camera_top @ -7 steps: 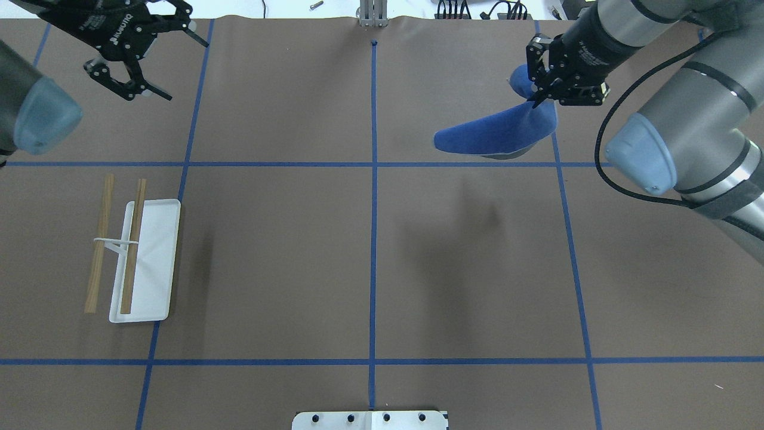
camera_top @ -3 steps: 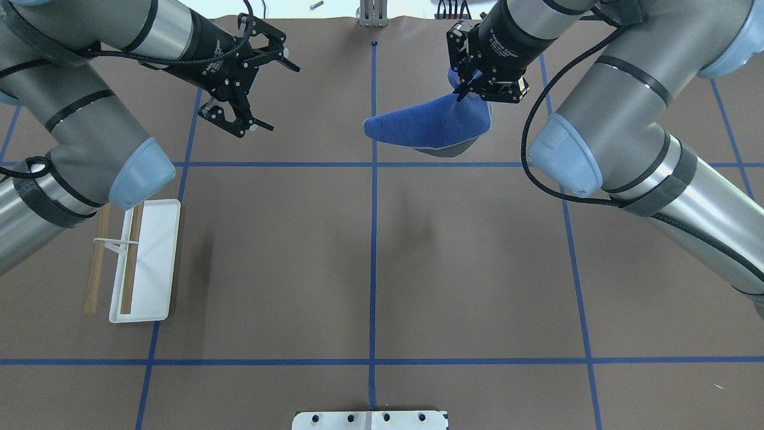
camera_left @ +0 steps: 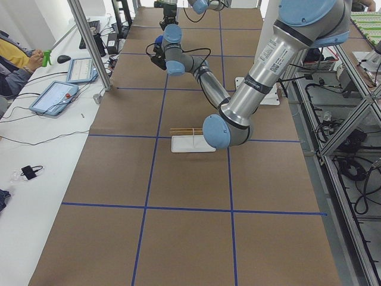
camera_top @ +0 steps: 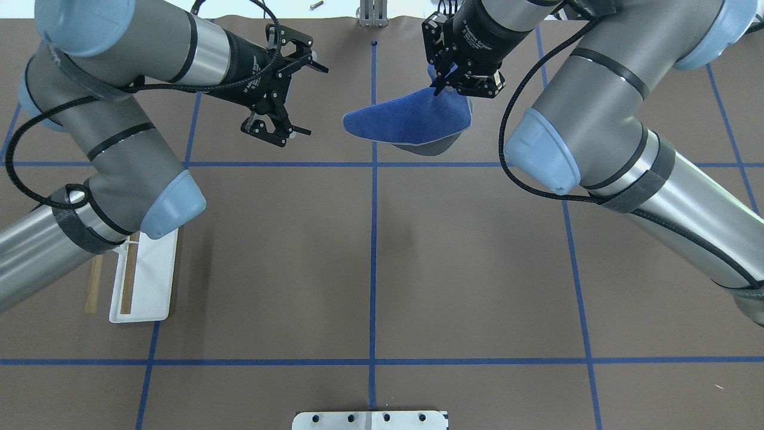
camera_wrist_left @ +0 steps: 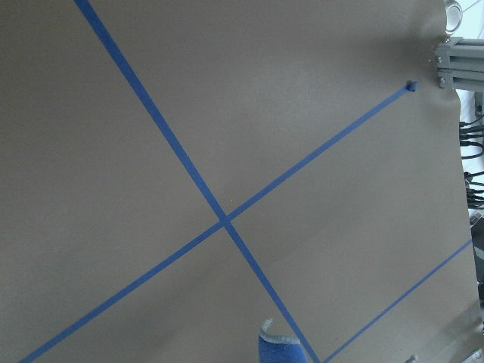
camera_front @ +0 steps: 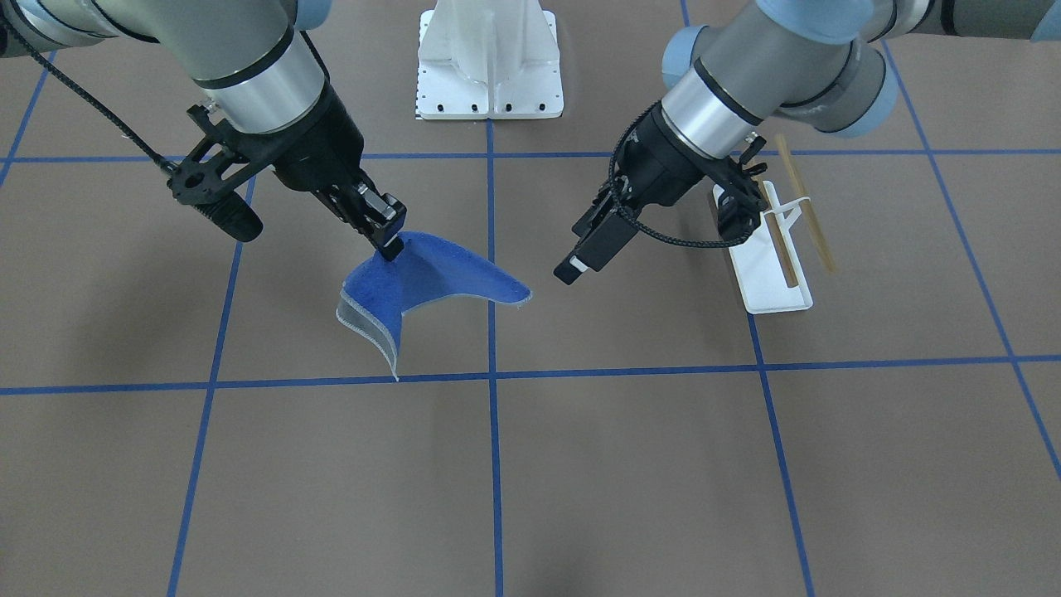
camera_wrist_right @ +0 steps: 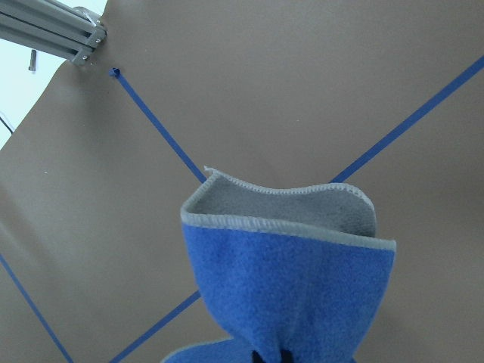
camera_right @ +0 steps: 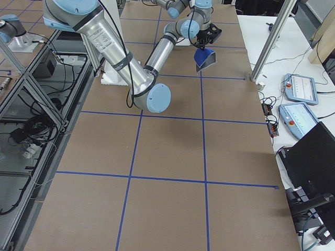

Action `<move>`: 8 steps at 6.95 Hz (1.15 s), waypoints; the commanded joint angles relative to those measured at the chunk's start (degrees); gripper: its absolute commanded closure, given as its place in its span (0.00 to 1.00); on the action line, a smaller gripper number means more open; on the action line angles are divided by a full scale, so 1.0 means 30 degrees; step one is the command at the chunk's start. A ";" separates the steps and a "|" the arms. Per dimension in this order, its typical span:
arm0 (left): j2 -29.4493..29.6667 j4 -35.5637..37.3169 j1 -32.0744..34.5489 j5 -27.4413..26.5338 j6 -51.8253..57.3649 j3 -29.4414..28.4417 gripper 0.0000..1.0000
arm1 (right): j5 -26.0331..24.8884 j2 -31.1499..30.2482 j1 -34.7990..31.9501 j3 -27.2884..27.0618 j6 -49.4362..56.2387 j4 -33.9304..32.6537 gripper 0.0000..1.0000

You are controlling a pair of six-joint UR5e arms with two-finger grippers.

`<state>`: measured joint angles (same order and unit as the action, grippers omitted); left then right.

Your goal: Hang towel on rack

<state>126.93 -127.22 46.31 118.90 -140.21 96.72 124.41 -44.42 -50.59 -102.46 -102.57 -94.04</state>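
Black right gripper (camera_top: pixel 440 89), marked perhaps "Gripper", holds towel (camera_top: pixel 401 118).

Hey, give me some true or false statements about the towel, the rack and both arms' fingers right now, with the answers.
1. The right fingers pinch the towel and hold it above the table. True.
2. The towel is draped over the rack. False: the rack's bars are bare, and the towel hangs from the right fingers.
3. The left fingers are open and empty. True.
4. Both arms grip the towel. False: the left fingers are apart from it.
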 commanded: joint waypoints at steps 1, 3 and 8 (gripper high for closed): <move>-0.0266 -0.1331 -0.0495 -0.0579 0.1487 -0.0454 0.02 | -0.0102 0.0420 0.0163 0.0023 -0.0145 -0.0001 1.00; -0.0561 -0.2037 -0.0671 -0.0551 0.1533 -0.0483 0.02 | -0.0218 0.0624 0.0368 -0.0007 -0.0145 -0.0001 1.00; -0.0326 -0.2066 -0.1082 -0.0608 0.0127 -0.0512 0.08 | -0.0277 0.0889 0.0924 -0.0329 -0.0145 -0.0001 1.00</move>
<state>125.83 -133.38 43.23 117.14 -139.58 95.25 123.60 -42.04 -48.21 -103.25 -103.01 -94.08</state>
